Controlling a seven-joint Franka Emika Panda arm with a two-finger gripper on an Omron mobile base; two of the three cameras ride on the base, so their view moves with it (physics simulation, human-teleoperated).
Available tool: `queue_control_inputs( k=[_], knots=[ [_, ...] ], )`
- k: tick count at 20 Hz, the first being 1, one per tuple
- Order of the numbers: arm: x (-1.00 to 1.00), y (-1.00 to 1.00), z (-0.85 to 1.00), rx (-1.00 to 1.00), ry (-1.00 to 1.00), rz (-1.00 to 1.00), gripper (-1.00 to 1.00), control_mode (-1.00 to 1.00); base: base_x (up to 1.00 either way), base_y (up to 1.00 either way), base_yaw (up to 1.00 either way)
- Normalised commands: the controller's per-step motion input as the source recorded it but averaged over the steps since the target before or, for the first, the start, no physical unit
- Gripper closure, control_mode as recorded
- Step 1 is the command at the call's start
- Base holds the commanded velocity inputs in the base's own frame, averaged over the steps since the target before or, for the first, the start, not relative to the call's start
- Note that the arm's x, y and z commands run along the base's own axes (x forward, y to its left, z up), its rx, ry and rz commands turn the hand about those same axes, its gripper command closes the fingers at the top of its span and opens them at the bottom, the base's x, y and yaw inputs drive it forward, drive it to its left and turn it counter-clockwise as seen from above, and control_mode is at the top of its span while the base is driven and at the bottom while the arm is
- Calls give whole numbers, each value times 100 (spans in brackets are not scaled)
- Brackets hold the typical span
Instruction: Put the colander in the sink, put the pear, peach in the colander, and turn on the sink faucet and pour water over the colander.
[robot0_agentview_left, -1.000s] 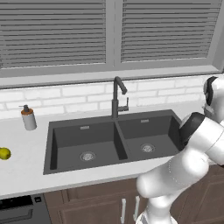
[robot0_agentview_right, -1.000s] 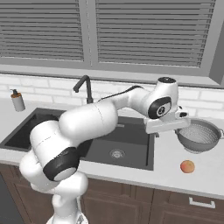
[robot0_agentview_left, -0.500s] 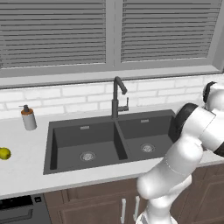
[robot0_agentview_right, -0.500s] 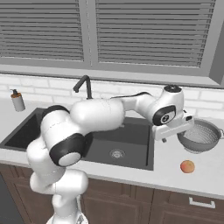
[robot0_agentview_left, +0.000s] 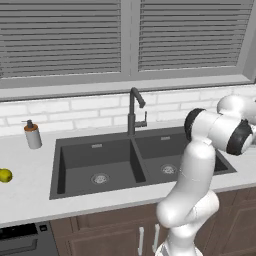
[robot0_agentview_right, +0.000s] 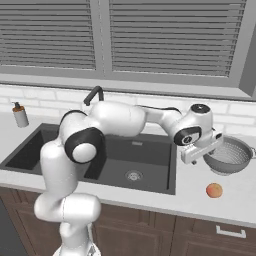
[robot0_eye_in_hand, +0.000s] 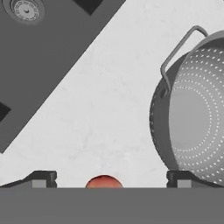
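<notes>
White stone table (robot0_agentview_right: 190, 197) runs under shuttered windows. At its left edge lies the pear (robot0_agentview_left: 5, 175), with a soap bottle (robot0_agentview_left: 32, 135) behind it. Next comes the sink (robot0_agentview_left: 100, 160), both basins bare, the sink faucet (robot0_agentview_left: 134, 112) at its back rim. Right of the sink, the tool (robot0_eye_in_hand: 111, 178) hangs over the table with its jaws spread wide, grasping nothing, one fingertip at the colander's rim. The colander (robot0_agentview_right: 229, 156) sits near the right edge, the peach (robot0_agentview_right: 214, 190) apart, toward the front edge.

Even, bright, flat rendered light; soft faint shadows on the counter (robot0_eye_in_hand: 100, 113); all views sharp, without glare or blur.
</notes>
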Motion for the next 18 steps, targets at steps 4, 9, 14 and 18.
queue_control_inputs(
  k=[4,9,14,18],
  knots=[
    [37,-34,-14,0,0,10,-100,-100,0,0,0],
    [39,-37,-13,0,0,10,-100,-100,0,0,0],
    [33,-24,-24,0,0,8,-100,-100,0,0,0],
    [20,-1,-39,0,5,4,-100,-100,0,0,0]
  ],
)
